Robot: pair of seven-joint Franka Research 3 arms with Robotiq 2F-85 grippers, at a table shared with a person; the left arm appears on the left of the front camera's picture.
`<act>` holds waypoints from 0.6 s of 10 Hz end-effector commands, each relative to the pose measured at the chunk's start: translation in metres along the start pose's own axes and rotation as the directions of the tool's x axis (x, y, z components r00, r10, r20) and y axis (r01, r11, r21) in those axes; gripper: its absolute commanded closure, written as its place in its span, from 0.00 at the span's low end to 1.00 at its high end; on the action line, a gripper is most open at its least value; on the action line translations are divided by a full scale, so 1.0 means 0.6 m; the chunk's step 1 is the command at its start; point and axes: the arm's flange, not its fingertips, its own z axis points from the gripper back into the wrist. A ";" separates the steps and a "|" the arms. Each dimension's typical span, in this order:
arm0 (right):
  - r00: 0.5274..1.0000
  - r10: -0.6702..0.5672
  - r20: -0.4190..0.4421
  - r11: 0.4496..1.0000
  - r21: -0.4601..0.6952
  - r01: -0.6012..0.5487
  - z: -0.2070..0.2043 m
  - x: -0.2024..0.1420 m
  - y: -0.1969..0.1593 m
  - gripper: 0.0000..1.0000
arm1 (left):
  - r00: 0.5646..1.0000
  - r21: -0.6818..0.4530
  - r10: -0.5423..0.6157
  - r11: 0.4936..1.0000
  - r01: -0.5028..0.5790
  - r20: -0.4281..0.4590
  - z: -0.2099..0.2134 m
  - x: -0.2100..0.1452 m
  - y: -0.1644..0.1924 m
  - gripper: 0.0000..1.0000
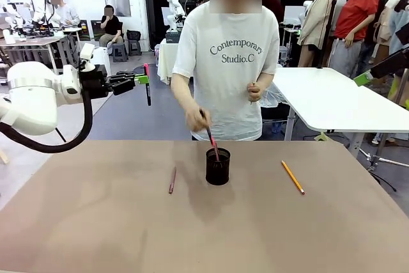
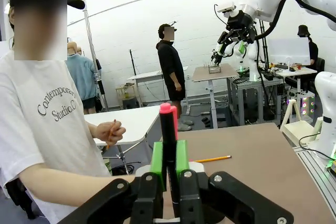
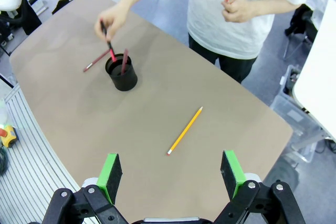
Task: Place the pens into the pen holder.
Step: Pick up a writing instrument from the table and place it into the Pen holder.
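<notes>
Front view, upper left of the frame: the left gripper (image 1: pixel 142 80) is clamped on a pink-tipped black pen (image 1: pixel 147 91), held upright. At centre, the person's hand (image 1: pixel 195 118) dips a red pen (image 1: pixel 212 142) into the black mesh cup (image 1: pixel 217 169). A dark-red pen (image 1: pixel 172 180) lies just left of the cup, and a yellow pencil (image 1: pixel 293 177) well to its right. At the bottom of its wrist view, the right gripper (image 3: pixel 171 167) has its fingers spread wide, holding nothing.
</notes>
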 end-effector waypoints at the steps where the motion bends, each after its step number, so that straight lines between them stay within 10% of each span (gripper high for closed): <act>1: 1.000 0.003 0.015 1.000 0.012 -0.004 0.001 0.002 0.001 0.00 | 1.000 0.007 -0.008 1.000 0.008 -0.005 0.001 0.006 -0.003 1.00; 6: 1.000 0.003 0.015 1.000 0.012 -0.004 0.001 0.002 0.001 0.00 | 1.000 0.007 -0.008 1.000 0.008 -0.005 0.001 0.006 -0.003 1.00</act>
